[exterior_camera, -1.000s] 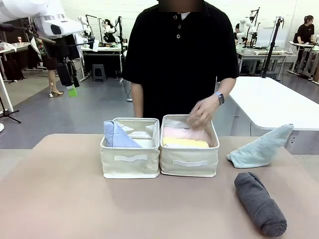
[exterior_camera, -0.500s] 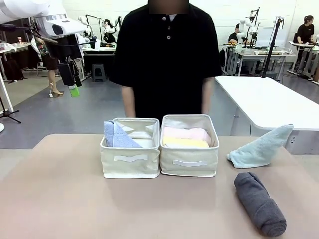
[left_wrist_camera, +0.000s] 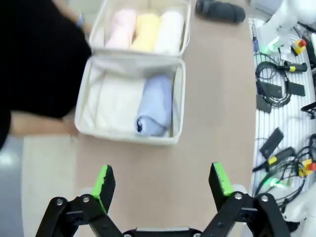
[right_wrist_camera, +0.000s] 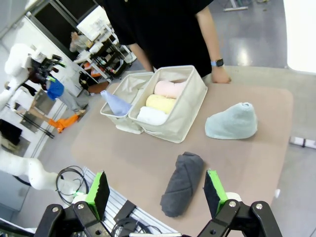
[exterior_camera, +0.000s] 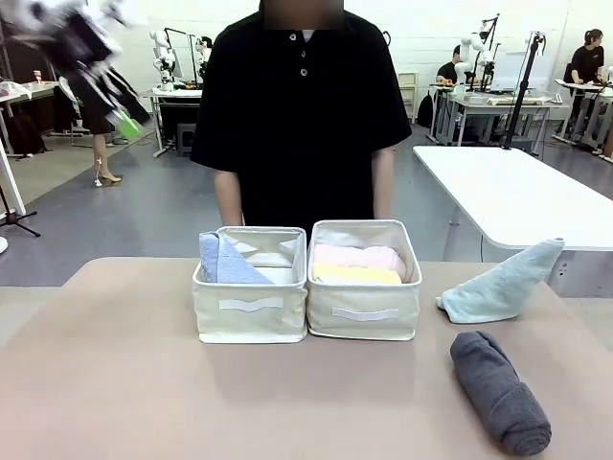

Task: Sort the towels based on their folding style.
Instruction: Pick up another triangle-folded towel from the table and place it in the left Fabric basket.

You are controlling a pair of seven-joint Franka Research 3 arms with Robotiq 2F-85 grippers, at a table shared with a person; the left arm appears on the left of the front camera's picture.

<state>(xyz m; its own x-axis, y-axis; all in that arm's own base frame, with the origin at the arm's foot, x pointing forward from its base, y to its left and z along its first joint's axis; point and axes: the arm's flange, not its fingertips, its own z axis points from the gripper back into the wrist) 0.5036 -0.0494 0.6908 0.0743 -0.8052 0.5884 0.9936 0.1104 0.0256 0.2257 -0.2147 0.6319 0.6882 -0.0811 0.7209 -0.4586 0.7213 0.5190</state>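
Dark grey roll [exterior_camera: 500, 391] lies near right on the table [exterior_camera: 144, 383], pale teal cone [exterior_camera: 501, 284] just beyond; right gripper [right_wrist_camera: 156, 190] and left gripper [left_wrist_camera: 163, 180] both gape empty; advisable to pinch the roll across its middle for the right basket [exterior_camera: 364, 311] of rolls.

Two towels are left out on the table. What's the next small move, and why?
Probably lower the right gripper, jaws open, onto the dark grey roll lying just ahead of it. It is a rolled fold loose on the table, while the other rolls sit together in one basket.
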